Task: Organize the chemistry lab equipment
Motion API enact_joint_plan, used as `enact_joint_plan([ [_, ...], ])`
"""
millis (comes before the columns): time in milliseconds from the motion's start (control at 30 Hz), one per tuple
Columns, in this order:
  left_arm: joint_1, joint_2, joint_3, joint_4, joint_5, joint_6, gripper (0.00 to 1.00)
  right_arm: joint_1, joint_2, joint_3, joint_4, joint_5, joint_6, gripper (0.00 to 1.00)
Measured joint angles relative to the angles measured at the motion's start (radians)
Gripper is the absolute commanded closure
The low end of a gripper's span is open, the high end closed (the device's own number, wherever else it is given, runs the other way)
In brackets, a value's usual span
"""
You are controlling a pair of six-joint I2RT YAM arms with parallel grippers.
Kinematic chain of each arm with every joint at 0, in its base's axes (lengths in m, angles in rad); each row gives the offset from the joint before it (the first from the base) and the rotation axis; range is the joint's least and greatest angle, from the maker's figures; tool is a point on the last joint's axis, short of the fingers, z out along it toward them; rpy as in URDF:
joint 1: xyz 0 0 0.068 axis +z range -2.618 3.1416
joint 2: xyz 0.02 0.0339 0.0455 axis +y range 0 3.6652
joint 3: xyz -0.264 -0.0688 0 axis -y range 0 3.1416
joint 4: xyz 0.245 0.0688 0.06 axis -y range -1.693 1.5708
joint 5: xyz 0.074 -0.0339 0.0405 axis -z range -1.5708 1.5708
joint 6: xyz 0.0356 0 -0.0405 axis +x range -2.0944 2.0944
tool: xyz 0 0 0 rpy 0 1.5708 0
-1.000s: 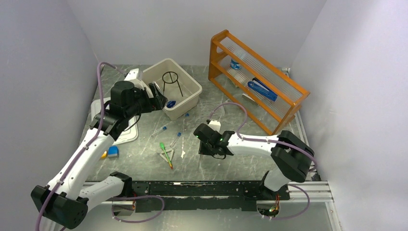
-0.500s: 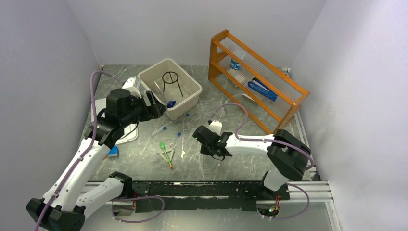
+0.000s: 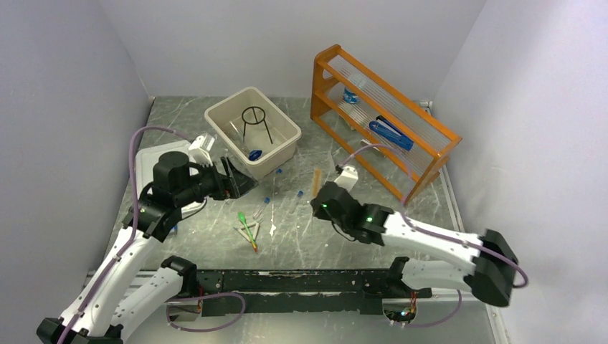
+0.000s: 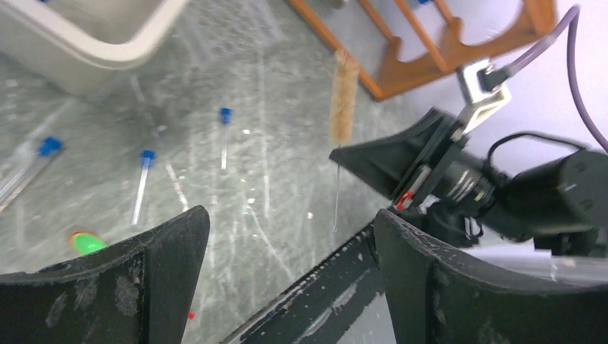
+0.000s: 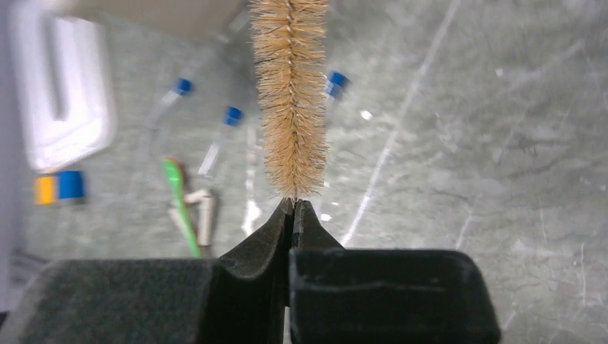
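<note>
Brush sits freshly pinched in my right gripper, just raised, ready for stowing; my left gripper hangs wide, empty.

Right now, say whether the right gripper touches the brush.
Touching. Right wrist view: the right gripper is pinched shut on the brush just below its bristles.

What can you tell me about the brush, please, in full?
The brush is a slim bottle-type brush: dense tan bristles around a thin wire stem. The right gripper is shut on the stem just below the bristles, which point straight out beyond it. It looks lifted off the table, and nothing else appears to touch it.
</note>
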Motion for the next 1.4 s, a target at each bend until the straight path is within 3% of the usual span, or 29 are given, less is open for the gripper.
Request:
enact_joint_plan([
  [167,-0.001,-0.058,-0.107,0.16,0.138,-0.036,0.09,-0.003,-0.238,0.019,0.058,-0.024,-0.13,1.0],
  [400,-0.05,-0.047,-0.236,0.503,0.278,-0.127,0.15,-0.006,-0.292,0.091,0.223,-0.161,-0.274,1.0],
  [567,-0.187,0.037,-0.261,0.702,0.32,-0.173,0.27,-0.007,-0.259,0.121,0.33,-0.261,-0.301,1.0],
  [767,-0.252,0.108,-0.299,0.92,0.338,-0.222,0.41,-0.01,-0.232,0.154,0.388,-0.338,-0.303,1.0],
  [967,-0.263,0.18,-0.338,1.097,0.339,-0.269,0.65,-0.014,-0.19,0.151,0.416,-0.413,-0.272,1.0],
  [1100,-0.268,0.231,-0.357,1.189,0.343,-0.296,0.86,-0.027,-0.182,0.127,0.424,-0.421,-0.264,1.0],
  [1233,-0.27,0.262,-0.354,1.215,0.344,-0.295,0.85,-0.047,-0.182,0.108,0.43,-0.426,-0.256,1.0],
  [1333,-0.27,0.268,-0.334,1.19,0.344,-0.273,0.95,-0.056,-0.182,0.103,0.433,-0.433,-0.255,1.0],
  [1367,-0.27,0.269,-0.323,1.18,0.344,-0.262,0.95,-0.058,-0.18,0.103,0.434,-0.436,-0.255,0.98],
  [1400,-0.27,0.269,-0.315,1.169,0.345,-0.254,0.95,-0.059,-0.177,0.103,0.441,-0.438,-0.255,0.87],
])
